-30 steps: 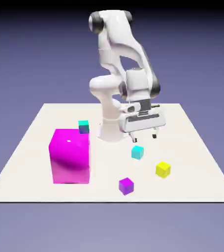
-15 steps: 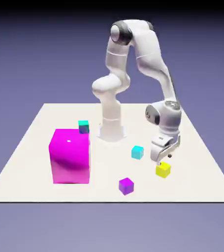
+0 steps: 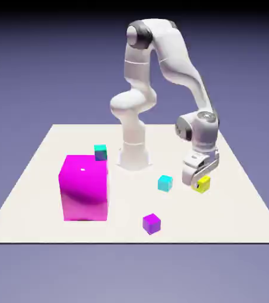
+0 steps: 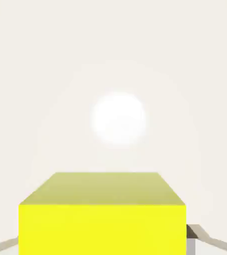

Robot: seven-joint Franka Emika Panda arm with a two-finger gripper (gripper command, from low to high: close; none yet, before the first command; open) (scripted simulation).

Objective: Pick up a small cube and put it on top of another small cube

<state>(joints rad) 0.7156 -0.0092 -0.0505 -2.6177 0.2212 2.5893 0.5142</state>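
Blue-violet backdrop surrounds a pale desk (image 3: 231,195). Off the desk, near the exterior view's right edge, the end effector (image 3: 200,182) is clamped on the small yellow cube (image 3: 203,184) (it fills the hand view's bottom). Nearest stacking base: a cyan cube (image 3: 165,183), just toward that view's left.

Surface finishes. The arm (image 3: 172,65) has smooth, glossy white shells, plastic in look, with dark grey matt bands at the joints. The table (image 3: 36,177) is a flat, matt off-white sheet without grain; in the hand view it carries one soft, bright highlight. The yellow cube (image 3: 203,184) is smooth and evenly coloured, matt on its faces. The magenta block (image 3: 84,188) is smooth with a faint sheen and a small glint on its top. The cyan cubes (image 3: 165,183) and purple cube (image 3: 151,223) look smooth and matt.
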